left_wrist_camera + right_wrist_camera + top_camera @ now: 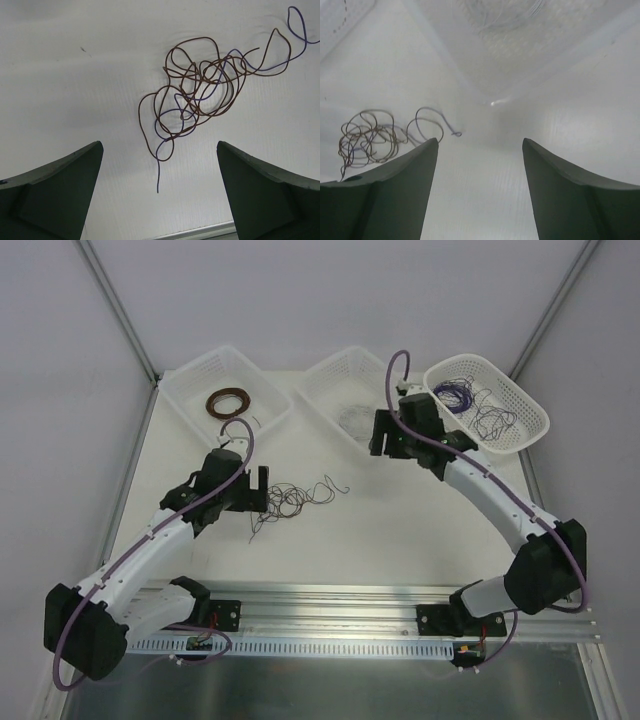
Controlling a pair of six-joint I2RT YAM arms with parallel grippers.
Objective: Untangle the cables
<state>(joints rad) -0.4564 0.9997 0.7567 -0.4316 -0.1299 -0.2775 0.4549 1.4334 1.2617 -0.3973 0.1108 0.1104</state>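
The cables point(295, 498) lie as a loose scribble of thin brown and purple wire on the white table. In the left wrist view the cables point(192, 95) spread ahead of my fingers, with a purple tail trailing toward me. My left gripper point(264, 490) hovers just left of the clump, and the left gripper point(160, 145) is open and holds nothing. My right gripper point(385, 450) hangs beside the near corner of the middle basket, right of the clump. The right gripper point(480, 140) is open and holds nothing, with the cables point(367, 137) off to its left.
Three white baskets line the back. The left basket point(190, 390) holds a brown ring coil point(228, 402). The middle basket point(330, 375) holds a whitish coil point(355, 420). The right basket point(530, 415) holds purple and dark wires. A metal rail point(350, 595) runs along the near edge.
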